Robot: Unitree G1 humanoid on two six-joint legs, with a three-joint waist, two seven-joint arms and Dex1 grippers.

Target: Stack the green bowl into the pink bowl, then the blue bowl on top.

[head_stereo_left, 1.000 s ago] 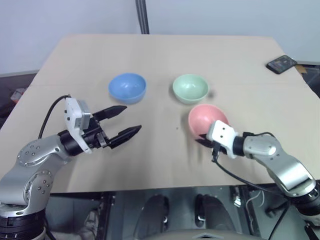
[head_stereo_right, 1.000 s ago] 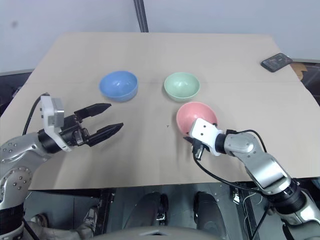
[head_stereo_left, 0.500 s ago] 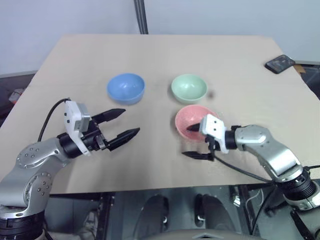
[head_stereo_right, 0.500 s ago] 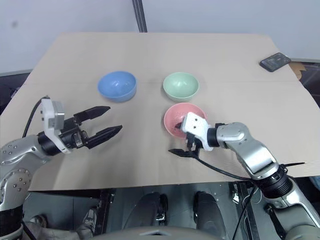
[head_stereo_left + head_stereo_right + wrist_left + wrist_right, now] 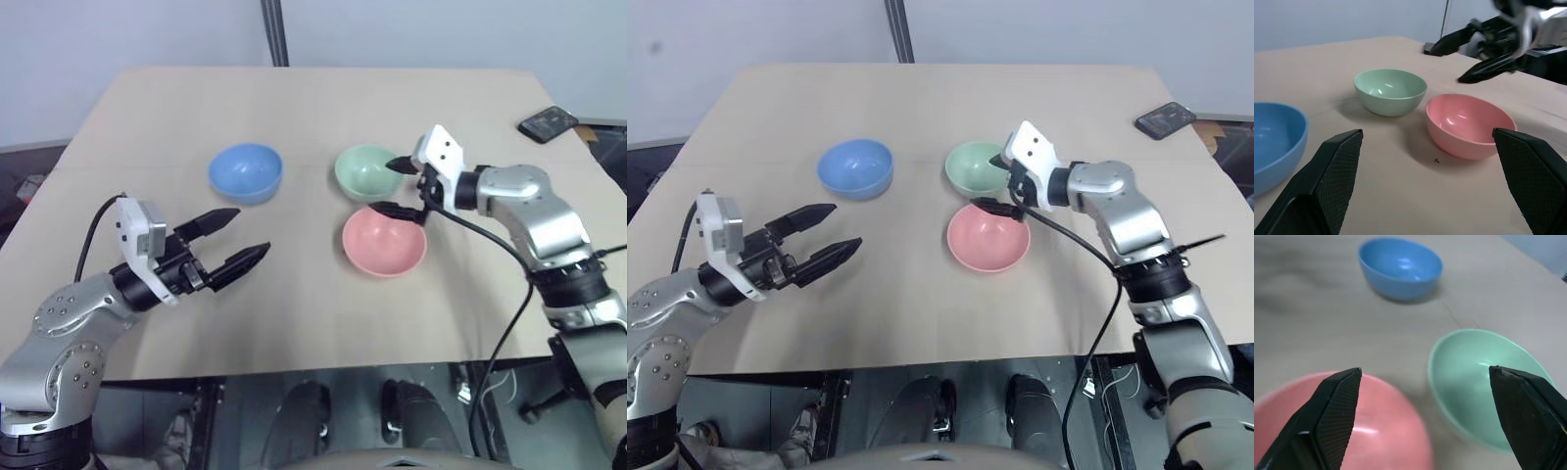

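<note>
Three bowls sit on the tan table. The blue bowl (image 5: 245, 173) is at the back left, the green bowl (image 5: 367, 173) at the back centre, and the pink bowl (image 5: 384, 240) just in front of the green one. My right gripper (image 5: 400, 186) hovers open over the gap between the green and pink bowls, one finger above the green bowl's right rim and the other above the pink bowl's far rim, holding nothing. My left gripper (image 5: 247, 233) is open and empty, in front of the blue bowl and apart from it. In the right wrist view the green bowl (image 5: 1488, 382) lies close ahead.
A dark phone (image 5: 551, 124) lies at the table's far right corner. A dark pole (image 5: 275, 34) rises behind the table's back edge. The table's front edge (image 5: 294, 364) runs just below both arms.
My right gripper opened and let go of the pink bowl's near rim, then rose and moved back over the gap toward the green bowl. The pink bowl ended slightly further left. The left arm stayed put.
</note>
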